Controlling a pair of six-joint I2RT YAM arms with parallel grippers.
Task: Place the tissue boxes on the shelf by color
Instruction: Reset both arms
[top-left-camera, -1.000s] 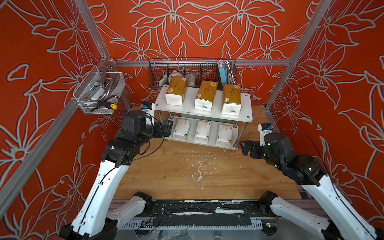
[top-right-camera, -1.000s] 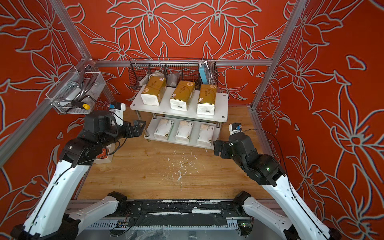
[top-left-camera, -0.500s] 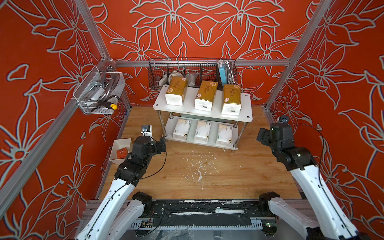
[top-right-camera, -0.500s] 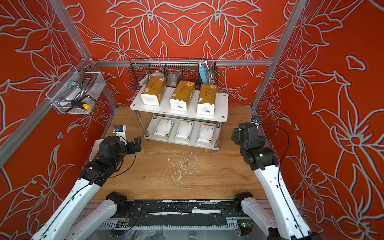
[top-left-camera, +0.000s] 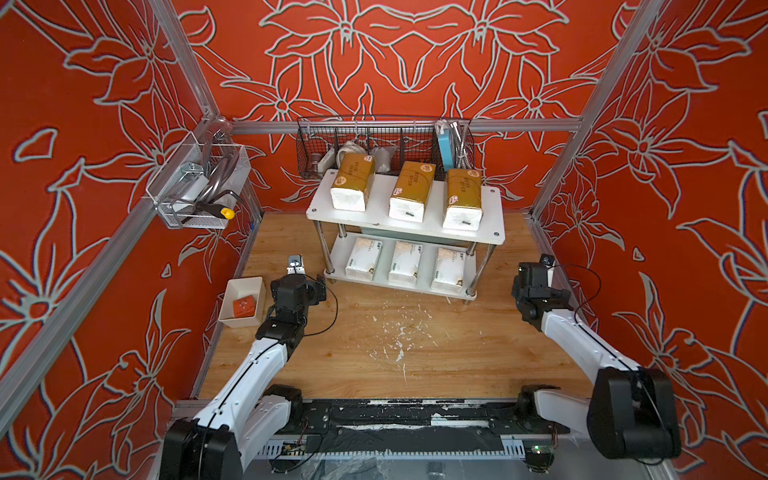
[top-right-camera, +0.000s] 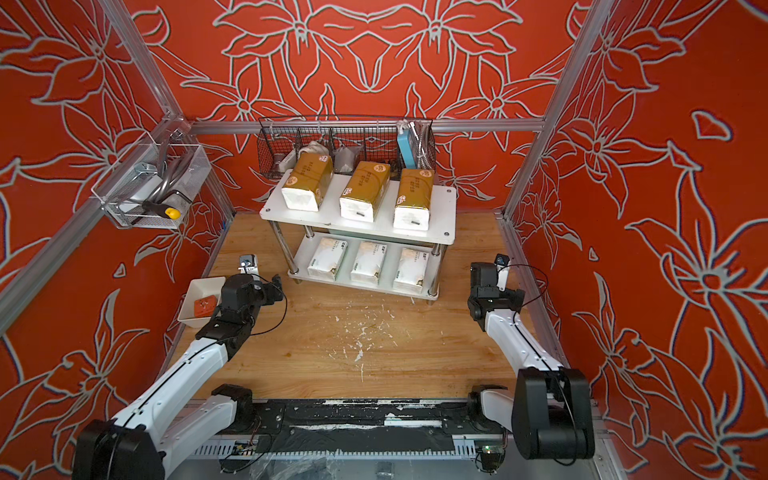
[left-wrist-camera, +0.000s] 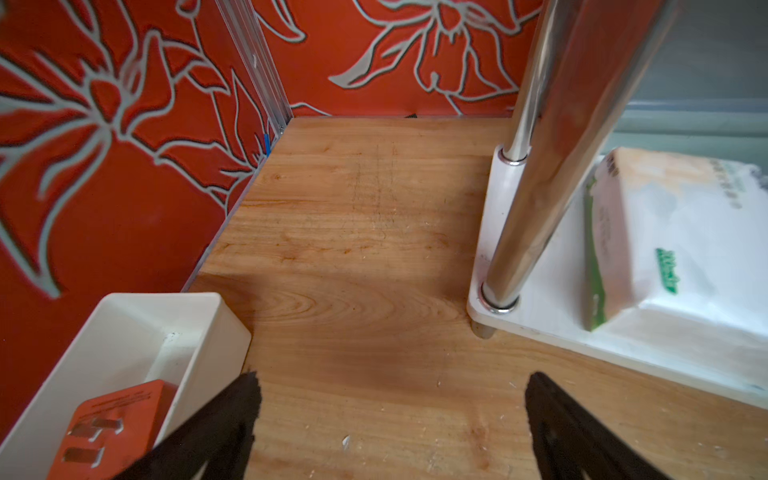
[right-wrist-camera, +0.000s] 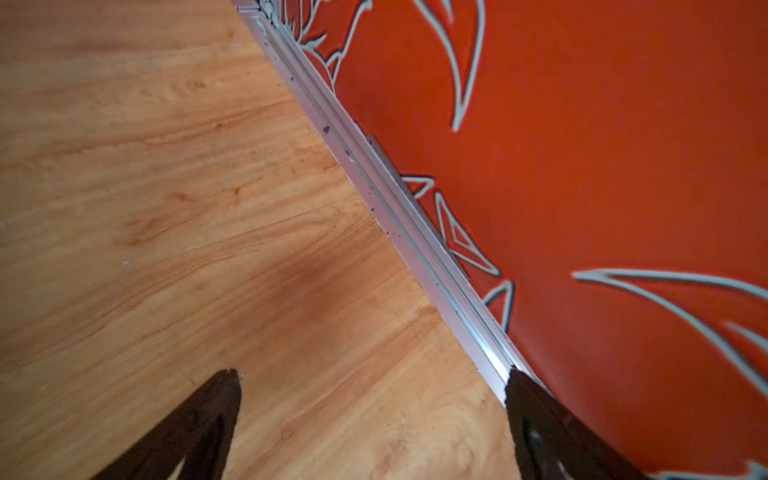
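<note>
- Left gripper (left-wrist-camera: 392, 384) hung low over the wooden table (top-left-camera: 374, 353) with its jaws spread wide and nothing between them
- Its wrist view showed bare wood between the two black fingers, with a white tray (left-wrist-camera: 137, 332) just beside one finger and an orange block (left-wrist-camera: 116, 419) lying inside that tray
- By the other finger stood the near corner of the shelf (top-left-camera: 492, 208), a chrome leg (left-wrist-camera: 540, 187) rising from the lower tier
- Right gripper (right-wrist-camera: 372, 374) was spread wide too and held nothing, above bare wood at the table's right edge, one fingertip over the aluminium rail (right-wrist-camera: 399, 220) at the foot of the red wall
- In both top views it sat well apart from the shelf
- Three gold tissue boxes (top-left-camera: 411, 187) lay side by side on the top tier, white ends toward the arms, with gaps between them
- Three white tissue boxes (top-left-camera: 405, 259) lay in a row on the lower tier, directly under the gold ones
- One white pack showed in the left wrist view, green print on its side, just behind the chrome leg
- Behind the shelf a black wire basket (top-left-camera: 374, 137) hung on the back wall, with a light-blue flat box (top-left-camera: 445, 149) upright in it
- On the left wall hung a silver metal mesh basket (top-left-camera: 195, 187)
- White flecks dotted the wood in front of the shelf
</note>
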